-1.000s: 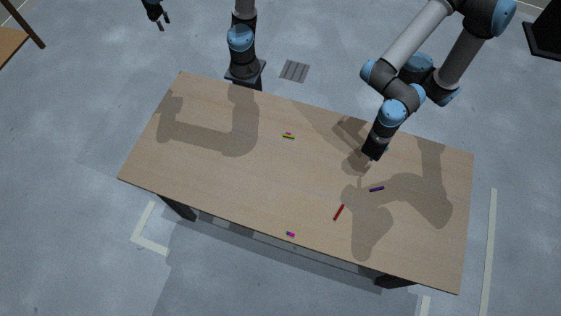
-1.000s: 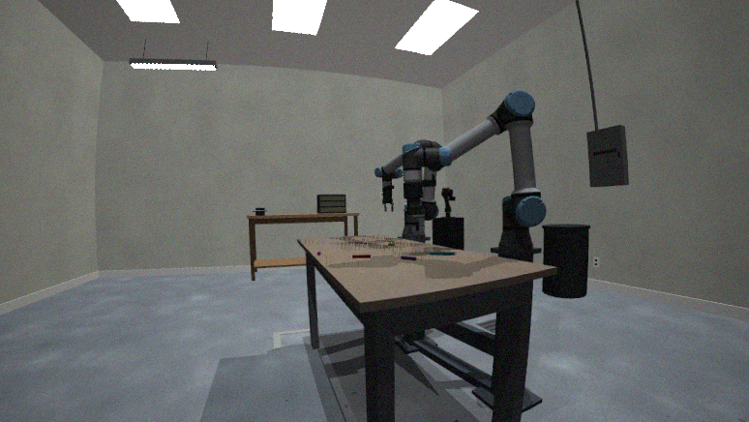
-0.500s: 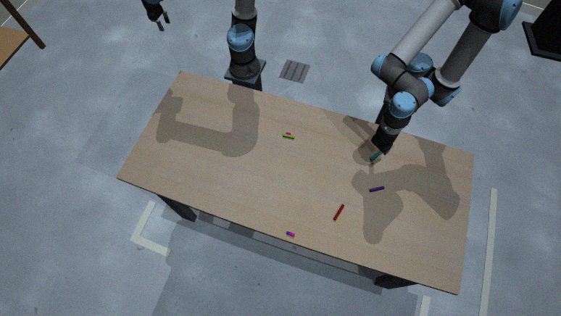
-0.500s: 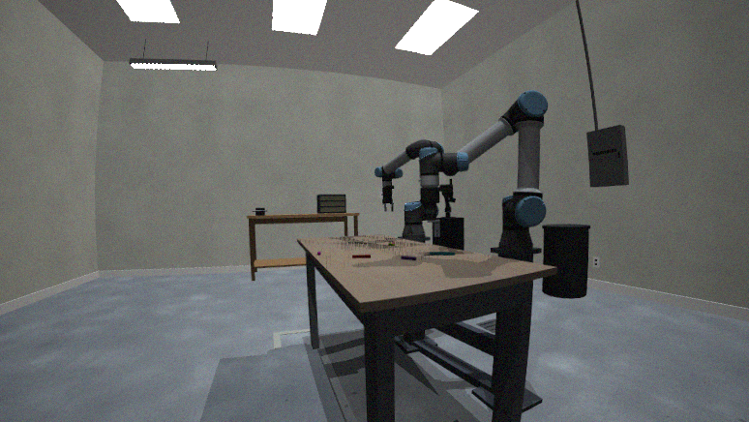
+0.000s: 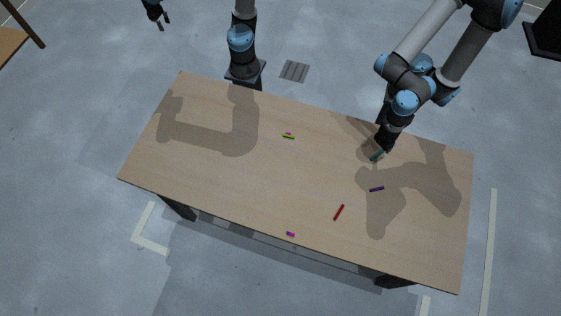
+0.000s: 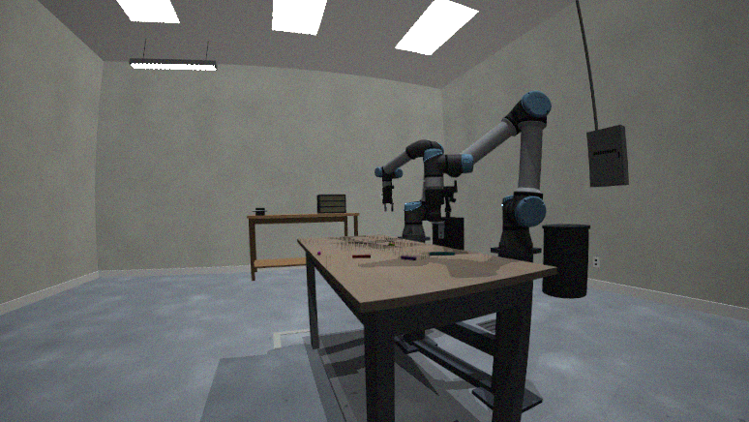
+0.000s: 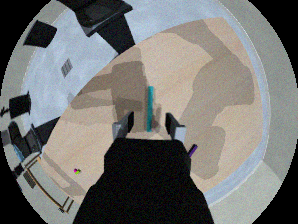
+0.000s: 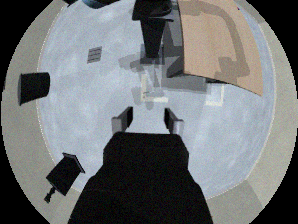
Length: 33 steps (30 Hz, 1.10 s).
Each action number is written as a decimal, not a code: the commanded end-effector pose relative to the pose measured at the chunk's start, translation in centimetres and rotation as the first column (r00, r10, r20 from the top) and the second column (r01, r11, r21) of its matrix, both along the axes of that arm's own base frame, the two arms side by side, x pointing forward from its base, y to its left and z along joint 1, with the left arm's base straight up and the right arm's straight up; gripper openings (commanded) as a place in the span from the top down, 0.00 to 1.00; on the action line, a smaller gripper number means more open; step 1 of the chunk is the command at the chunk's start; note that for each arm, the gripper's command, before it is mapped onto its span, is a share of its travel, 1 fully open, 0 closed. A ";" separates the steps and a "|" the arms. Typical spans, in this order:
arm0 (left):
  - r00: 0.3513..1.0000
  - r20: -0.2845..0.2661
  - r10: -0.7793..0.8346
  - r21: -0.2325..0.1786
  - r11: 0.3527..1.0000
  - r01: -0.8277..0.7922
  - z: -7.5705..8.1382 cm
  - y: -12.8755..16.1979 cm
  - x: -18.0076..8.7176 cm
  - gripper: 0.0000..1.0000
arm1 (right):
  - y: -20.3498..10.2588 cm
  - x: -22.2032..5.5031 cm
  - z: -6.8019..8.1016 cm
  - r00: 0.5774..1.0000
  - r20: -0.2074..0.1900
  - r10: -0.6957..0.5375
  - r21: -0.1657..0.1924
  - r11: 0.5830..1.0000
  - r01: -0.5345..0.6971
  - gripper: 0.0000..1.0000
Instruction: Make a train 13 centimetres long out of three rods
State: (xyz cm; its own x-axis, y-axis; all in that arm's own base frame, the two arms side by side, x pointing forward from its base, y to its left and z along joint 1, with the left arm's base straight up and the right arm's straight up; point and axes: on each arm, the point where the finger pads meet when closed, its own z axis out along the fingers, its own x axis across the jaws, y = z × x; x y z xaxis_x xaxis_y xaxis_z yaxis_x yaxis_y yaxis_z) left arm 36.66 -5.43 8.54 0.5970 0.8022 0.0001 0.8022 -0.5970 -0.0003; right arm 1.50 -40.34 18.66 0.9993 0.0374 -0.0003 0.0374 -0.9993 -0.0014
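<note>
A black bin [image 6: 565,261] stands near the wall.

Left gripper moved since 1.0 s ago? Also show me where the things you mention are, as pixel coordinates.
Yes. In the top view, the left gripper [image 5: 383,152] [image 7: 149,118] has shifted away from the red rod [image 5: 338,212] [image 6: 361,256], toward the table's right-hand edge.
</note>
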 end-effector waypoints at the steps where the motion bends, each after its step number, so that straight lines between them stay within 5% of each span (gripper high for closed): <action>1: 1.000 0.001 -0.001 -0.001 1.000 0.001 0.0 0.0 0.0 0.46 | 0.0 0.0 0.0 1.000 0.000 0.000 -0.001 1.000 0.000 0.00; 33: 1.000 0.001 -0.002 -0.001 1.000 0.002 -0.5 0.0 0.0 0.46 | 0.0 0.0 0.0 1.000 0.000 0.000 -0.001 1.000 0.000 0.00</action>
